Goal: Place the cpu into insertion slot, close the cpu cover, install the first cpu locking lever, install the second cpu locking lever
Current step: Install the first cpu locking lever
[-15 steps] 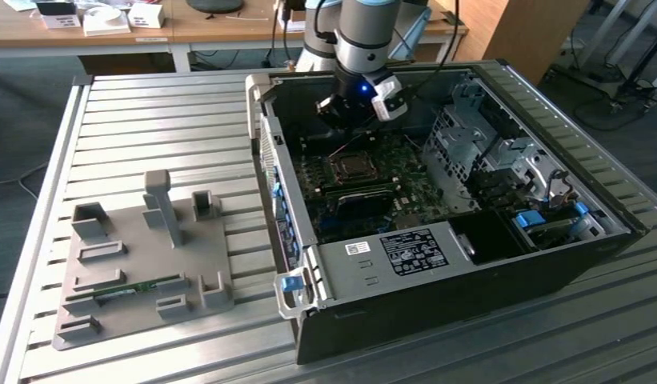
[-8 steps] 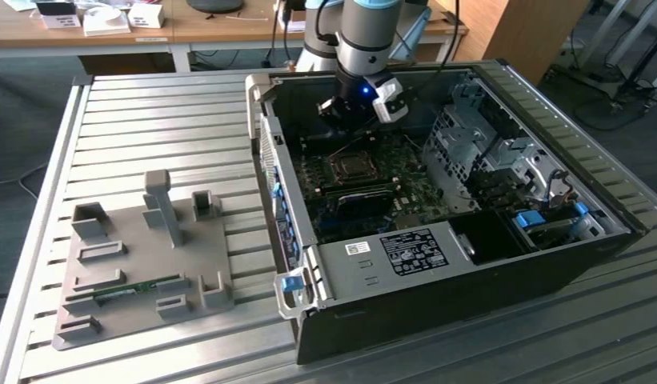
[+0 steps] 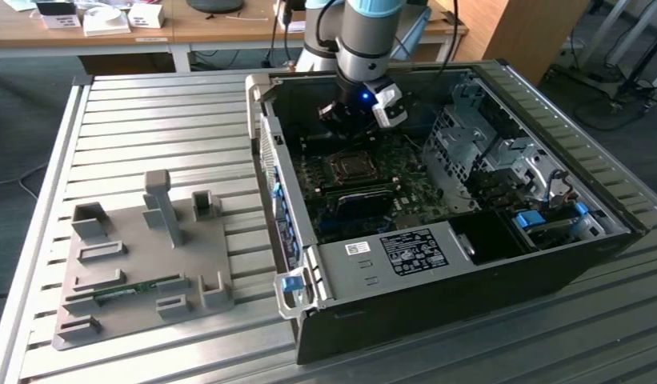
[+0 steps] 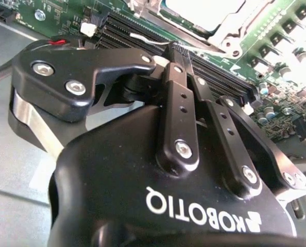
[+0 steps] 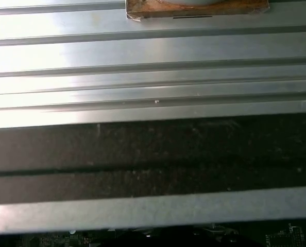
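Open computer case [image 3: 456, 232] lying on its side on a ribbed metal table [image 3: 146, 120], centre-right of the exterior view. Robot arm [image 3: 366, 32] comes down from the top centre into the case; its gripper [image 3: 352, 120] hangs over the dark green motherboard [image 3: 382, 188], just above the insertion slot [image 3: 352, 166], which sits centre frame w/ a dark middle and metal rim.

In the second wrist view the gripper's black linkages fill the lower frame and the fingers [image 4: 180, 56] reach toward the upper centre. The jaws look drawn close together and hold nothing.

At the top of that view sits a silvery metal frame, prob. the cpu cover [image 4: 220, 33], w/ a pale square surface inside it that may be the cpu [image 4: 204, 7]; too washed out to be sure. Long black memory slots [image 4: 142, 36] run just beside it.

A grey fixture tray [image 3: 136, 264] sits lower left of the exterior view, well apart from the case.

Risks, as I judge it: fingers are near the socket and memory slots, so a small sideways drift could knock the frame or scrape the board; a chip seated crooked could damage the socket contacts
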Controlling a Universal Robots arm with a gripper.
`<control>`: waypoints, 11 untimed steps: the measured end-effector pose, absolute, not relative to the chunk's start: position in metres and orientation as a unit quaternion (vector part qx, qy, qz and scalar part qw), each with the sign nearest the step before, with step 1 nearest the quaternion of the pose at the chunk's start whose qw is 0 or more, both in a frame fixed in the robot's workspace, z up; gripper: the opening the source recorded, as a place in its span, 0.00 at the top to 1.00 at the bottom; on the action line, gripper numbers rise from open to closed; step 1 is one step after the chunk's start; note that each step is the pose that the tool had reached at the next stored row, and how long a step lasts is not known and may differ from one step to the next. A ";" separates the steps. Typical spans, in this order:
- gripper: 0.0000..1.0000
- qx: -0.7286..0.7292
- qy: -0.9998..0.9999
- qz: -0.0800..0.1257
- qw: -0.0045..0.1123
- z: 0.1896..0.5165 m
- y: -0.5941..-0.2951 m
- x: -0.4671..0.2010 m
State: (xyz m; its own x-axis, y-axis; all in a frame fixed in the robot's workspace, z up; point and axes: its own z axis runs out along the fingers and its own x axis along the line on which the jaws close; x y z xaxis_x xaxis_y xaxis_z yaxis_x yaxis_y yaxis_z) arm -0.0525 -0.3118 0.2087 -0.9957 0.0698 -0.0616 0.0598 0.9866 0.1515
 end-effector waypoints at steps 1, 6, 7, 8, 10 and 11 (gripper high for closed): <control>0.89 0.033 0.996 0.075 0.033 0.208 -0.312 -0.052; 0.89 0.032 0.996 0.075 0.033 0.206 -0.312 -0.050; 0.89 0.032 0.996 0.075 0.033 0.206 -0.312 -0.049; 0.89 0.032 0.996 0.075 0.033 0.206 -0.312 -0.049; 0.89 0.032 0.996 0.075 0.033 0.205 -0.311 -0.048; 0.89 0.033 0.996 0.075 0.033 0.205 -0.311 -0.048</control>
